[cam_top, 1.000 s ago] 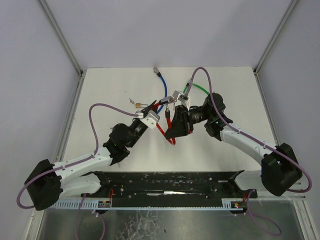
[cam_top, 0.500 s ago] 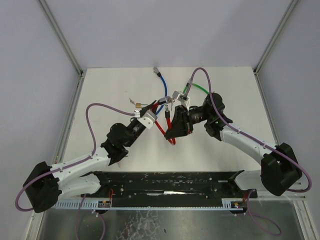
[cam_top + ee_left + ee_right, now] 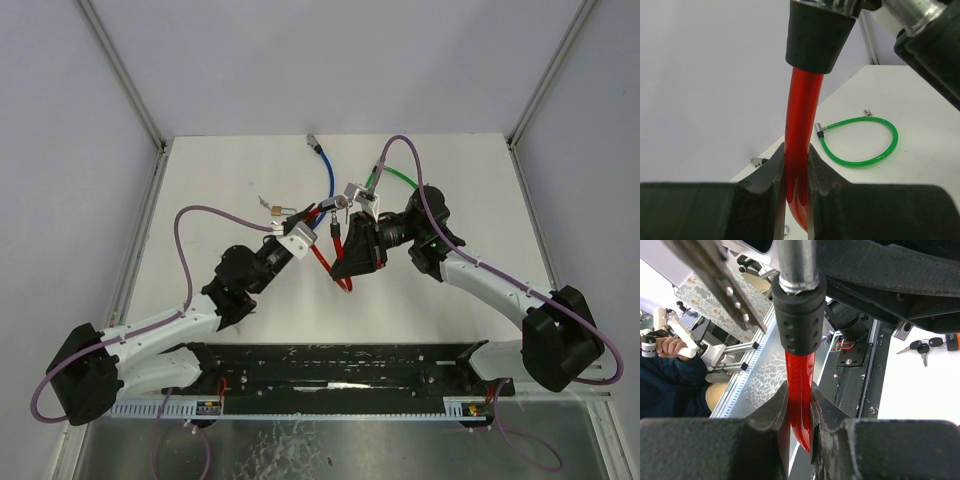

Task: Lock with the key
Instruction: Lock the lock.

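- While both arms hold it up off the table [image 3: 920, 125], the red cable lock [image 3: 801, 110] spans the gap between them, near the table's middle in the top view.
- The left gripper [image 3: 796, 172] is closed on the red coated cable a little below a black end sleeve [image 3: 817, 35]. The right gripper [image 3: 800, 415] is likewise clamped on the cable, just under the dimpled black barrel [image 3: 799, 315].
- The cable looks light, springy and smooth-coated, so it will likely flex, and it may slide or twist between the pads when a key is turned. The rigid black ends look like the better place to brace it.
- The keys [image 3: 921, 346] are at the end of the red lock's barrel, one in it and one hanging, with neither gripper on them. Small, thin and ringed together, they probably call for a careful pinch at the bow.
- A green cable lock [image 3: 860, 145] lies well apart on the table and seems to play no part.
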`<state>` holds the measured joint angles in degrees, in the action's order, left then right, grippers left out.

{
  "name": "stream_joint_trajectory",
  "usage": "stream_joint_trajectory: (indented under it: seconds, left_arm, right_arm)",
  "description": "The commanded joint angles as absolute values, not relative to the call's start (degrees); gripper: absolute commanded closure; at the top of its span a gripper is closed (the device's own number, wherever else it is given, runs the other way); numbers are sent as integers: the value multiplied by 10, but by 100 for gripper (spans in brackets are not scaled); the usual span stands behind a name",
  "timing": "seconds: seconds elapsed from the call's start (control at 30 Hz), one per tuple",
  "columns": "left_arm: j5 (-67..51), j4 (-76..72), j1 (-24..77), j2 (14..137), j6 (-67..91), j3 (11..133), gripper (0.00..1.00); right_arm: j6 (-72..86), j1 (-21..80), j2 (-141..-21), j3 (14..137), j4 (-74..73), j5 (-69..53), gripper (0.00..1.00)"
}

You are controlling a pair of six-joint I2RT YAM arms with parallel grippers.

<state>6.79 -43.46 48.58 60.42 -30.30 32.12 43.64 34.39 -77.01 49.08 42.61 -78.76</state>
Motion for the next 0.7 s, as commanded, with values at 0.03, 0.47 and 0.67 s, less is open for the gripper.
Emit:
stream_joint_trajectory:
  seconds: [0.03, 0.47, 0.67]
  left_arm:
    - [48, -485, 480, 585, -344, 315, 100]
    - [14, -474, 476, 587, -449, 301, 100]
    - [4, -481, 470, 588, -532, 290, 100]
  right_arm:
    - [473, 340, -766, 504, 451, -786, 100]
    - [482, 334, -764, 506, 445, -786, 100]
    - [537, 330, -768, 510, 474, -800, 100]
